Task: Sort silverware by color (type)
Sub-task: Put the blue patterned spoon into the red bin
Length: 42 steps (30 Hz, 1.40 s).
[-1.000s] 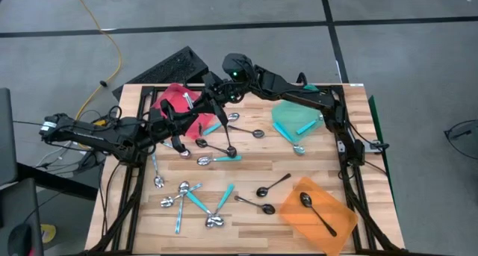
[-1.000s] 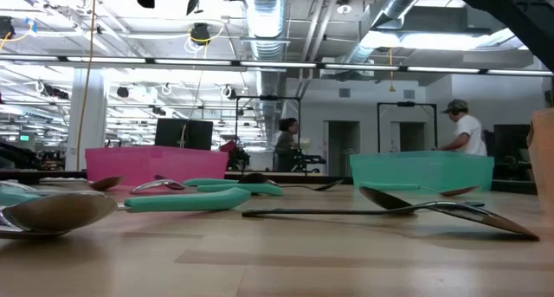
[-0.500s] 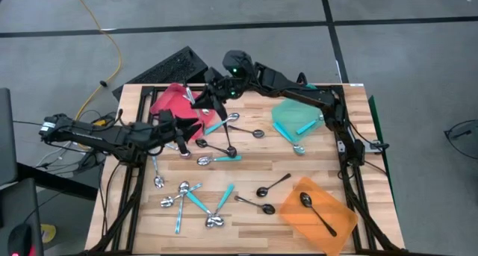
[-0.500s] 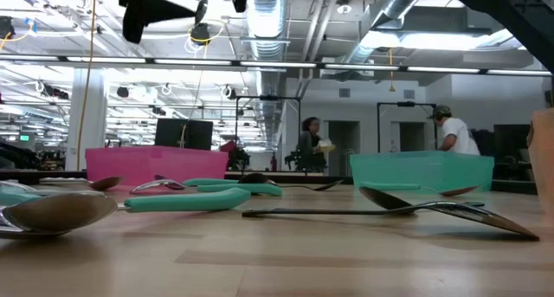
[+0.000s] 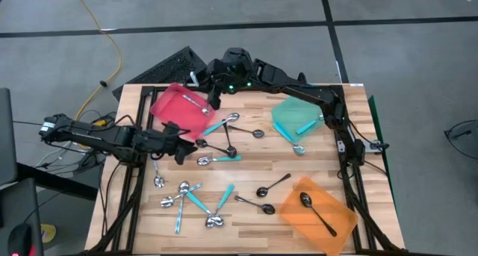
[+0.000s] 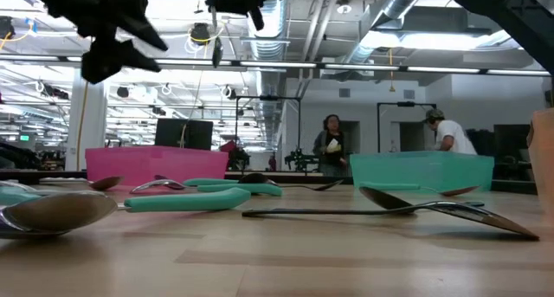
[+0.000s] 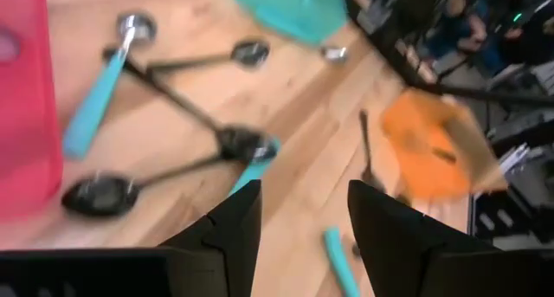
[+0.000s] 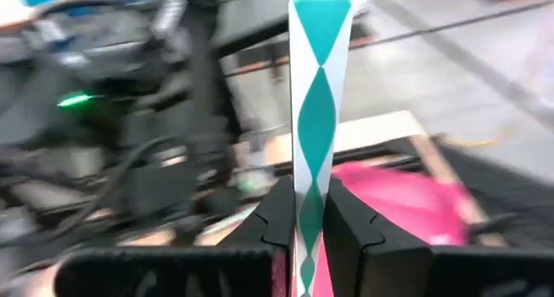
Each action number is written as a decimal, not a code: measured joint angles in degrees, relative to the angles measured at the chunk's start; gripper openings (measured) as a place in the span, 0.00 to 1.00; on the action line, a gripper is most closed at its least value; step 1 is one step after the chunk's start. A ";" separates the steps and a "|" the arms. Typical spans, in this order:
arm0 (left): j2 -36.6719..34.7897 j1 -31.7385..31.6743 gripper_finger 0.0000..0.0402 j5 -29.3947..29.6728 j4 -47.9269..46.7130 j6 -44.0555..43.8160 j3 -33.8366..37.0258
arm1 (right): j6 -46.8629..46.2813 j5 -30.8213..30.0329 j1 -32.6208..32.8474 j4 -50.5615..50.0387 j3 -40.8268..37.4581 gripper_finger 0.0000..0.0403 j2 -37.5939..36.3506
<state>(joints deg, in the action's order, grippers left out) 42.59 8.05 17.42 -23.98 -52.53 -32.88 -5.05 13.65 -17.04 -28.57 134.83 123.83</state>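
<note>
Loose spoons lie on the wooden table: a crossed group [image 5: 220, 140] in the middle, a cluster [image 5: 193, 200] near the front left, and two black ones [image 5: 267, 196]. My left gripper [image 5: 185, 145] [image 7: 299, 223] hovers open just left of the middle group, above black spoons [image 7: 104, 193], with nothing between its fingers. My right gripper [image 5: 203, 83] [image 8: 303, 215] is at the far edge beside the red tray [image 5: 170, 110], shut on a teal-handled spoon [image 8: 318, 89]. A silver spoon [image 5: 196, 101] lies in the red tray. My right gripper pinches the teal handle [image 8: 310, 180] of a spoon between its two fingers. The handle runs along the fingers and sticks out past their tips, with its flat end farthest out. The spoon is lifted clear of the table; its bowl is hidden behind the fingers.
A teal tray [image 5: 287, 110] with a teal-handled spoon sits at the far right, and an orange tray [image 5: 332, 204] with a black spoon at the near right. A keyboard [image 5: 168, 69] lies beyond the far edge. People stand in the room behind [image 6: 333, 145].
My left gripper has sunk and tipped downward, swinging from the red tray's near edge toward the spoons in the table's middle. My right gripper has carried its spoon from over the red tray's right side toward the far edge, uncovering the tray.
</note>
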 joint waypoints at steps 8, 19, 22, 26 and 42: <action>-1.30 0.15 0.39 -6.03 -2.45 1.16 0.00 | -0.01 -5.95 -0.46 4.47 -0.24 0.14 5.34; -9.92 0.28 0.39 -2.59 -7.19 3.77 0.00 | -6.71 -2.80 -4.20 13.77 -0.06 0.14 12.57; -11.57 0.28 0.39 -1.20 -8.50 3.83 0.00 | -9.19 -0.77 -4.85 16.50 0.00 0.14 14.37; -12.96 0.28 0.39 -0.57 -10.50 3.79 0.00 | -10.15 0.09 -4.98 17.64 0.09 0.14 16.30; -13.01 0.26 0.39 1.43 -14.41 3.46 0.00 | -10.13 -0.04 -3.44 17.04 0.15 0.14 23.34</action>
<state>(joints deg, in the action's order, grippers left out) 29.58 8.32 18.85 -38.39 -49.07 -32.88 -15.18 13.61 -20.48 -11.53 134.98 147.17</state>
